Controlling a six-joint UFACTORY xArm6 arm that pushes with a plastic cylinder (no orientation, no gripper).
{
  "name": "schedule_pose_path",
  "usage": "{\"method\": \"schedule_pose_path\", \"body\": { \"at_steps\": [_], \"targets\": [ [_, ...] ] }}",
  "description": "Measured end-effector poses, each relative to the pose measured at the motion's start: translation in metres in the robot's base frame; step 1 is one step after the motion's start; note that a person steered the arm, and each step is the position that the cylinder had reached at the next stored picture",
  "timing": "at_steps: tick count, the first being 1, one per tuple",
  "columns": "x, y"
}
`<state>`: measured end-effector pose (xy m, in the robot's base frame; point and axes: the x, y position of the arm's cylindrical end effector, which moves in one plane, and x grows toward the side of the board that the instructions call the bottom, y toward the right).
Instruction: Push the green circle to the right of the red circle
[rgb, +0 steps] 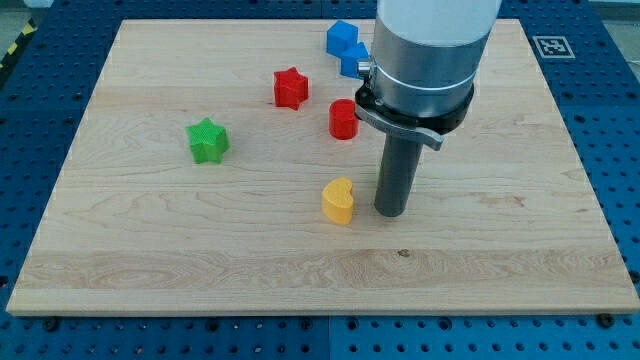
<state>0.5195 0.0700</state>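
The red circle (343, 119) sits on the wooden board (150, 260), above the middle. No green circle shows in this view; the arm's grey body (430, 50) hides part of the board to the right of the red circle. My tip (390, 213) rests on the board below and to the right of the red circle. It is just right of a yellow heart (338, 201), with a small gap between them.
A green star (208, 140) lies at the view's left. A red star (290, 88) lies up and left of the red circle. Two blue blocks (343, 37) (354, 63) lie near the top edge, the lower one partly behind the arm.
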Motion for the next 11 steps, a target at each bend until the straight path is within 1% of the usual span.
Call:
{"method": "schedule_pose_path", "body": {
  "at_steps": [2, 7, 11],
  "targets": [
    [0.000, 0.031],
    [-0.002, 0.013],
    [-0.042, 0.007]
  ]
}}
